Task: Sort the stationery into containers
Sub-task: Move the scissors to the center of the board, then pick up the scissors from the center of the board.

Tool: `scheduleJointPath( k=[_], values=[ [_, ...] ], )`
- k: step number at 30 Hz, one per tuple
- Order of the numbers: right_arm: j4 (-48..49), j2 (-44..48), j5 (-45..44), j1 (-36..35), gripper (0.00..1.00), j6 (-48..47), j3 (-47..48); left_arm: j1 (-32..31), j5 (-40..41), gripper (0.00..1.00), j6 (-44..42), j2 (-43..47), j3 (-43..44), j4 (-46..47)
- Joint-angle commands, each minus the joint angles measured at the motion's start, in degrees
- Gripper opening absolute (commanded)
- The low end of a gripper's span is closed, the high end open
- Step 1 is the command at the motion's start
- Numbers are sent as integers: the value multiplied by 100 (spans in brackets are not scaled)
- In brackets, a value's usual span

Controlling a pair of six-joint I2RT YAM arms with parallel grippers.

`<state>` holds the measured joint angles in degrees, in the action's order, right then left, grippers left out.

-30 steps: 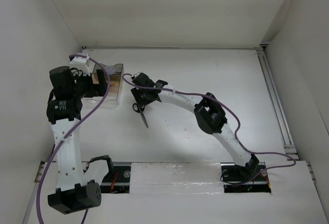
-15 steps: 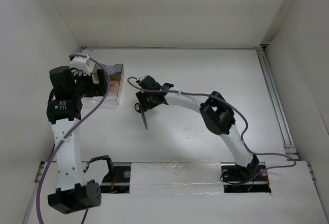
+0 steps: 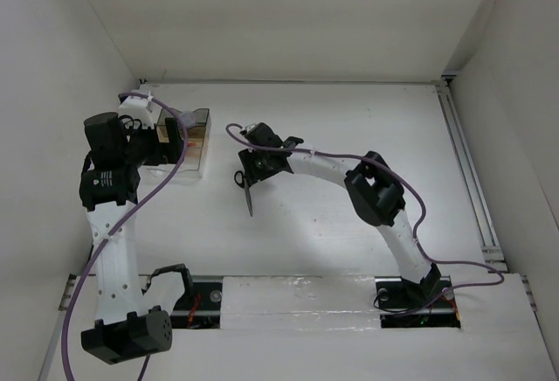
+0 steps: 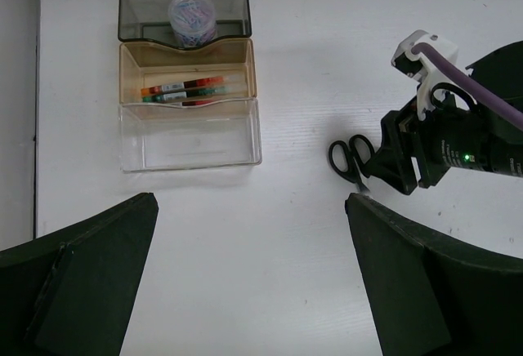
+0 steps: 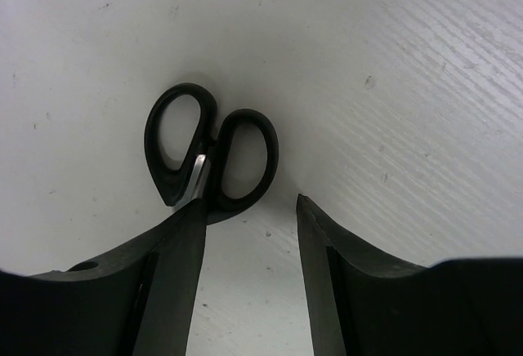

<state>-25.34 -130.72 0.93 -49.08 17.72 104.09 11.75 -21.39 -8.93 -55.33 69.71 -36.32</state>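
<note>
We see the right jaws (image 5: 248, 209) open low over the counter (image 4: 286, 274), and the scissors (image 5: 214, 197) lie flat there with the blade tucked under one finger. The left jaws (image 4: 249, 201) hang wide open higher up. The box (image 4: 189, 140) sits well apart from the scissors, with the red pen (image 4: 184, 86) and dark pen (image 4: 178, 98) in its brown middle part and the little round pot (image 4: 193, 20) in its dark end part.

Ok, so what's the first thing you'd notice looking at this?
Probably the black scissors lying on the white table, with the right gripper open right next to them. Off to the left sits a clear box with pens in its middle part and a little round tub in its dark end part.
</note>
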Motion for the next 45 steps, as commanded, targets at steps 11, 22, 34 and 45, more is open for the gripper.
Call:
scheduleJointPath(
  k=[11,22,34,45],
  values=[
    [442,520,662,267,53,21,-187,47,-182,99,14,119,-81,90],
    [276,381,443,373,53,74,146,47,-182,99,14,119,-81,90],
    [-76,-349,-4,250,50,13,779,47,-234,99,14,119,-81,90],
    [-408,-559,-549,39,48,13,840,47,-234,99,14,119,-195,142]
  ],
)
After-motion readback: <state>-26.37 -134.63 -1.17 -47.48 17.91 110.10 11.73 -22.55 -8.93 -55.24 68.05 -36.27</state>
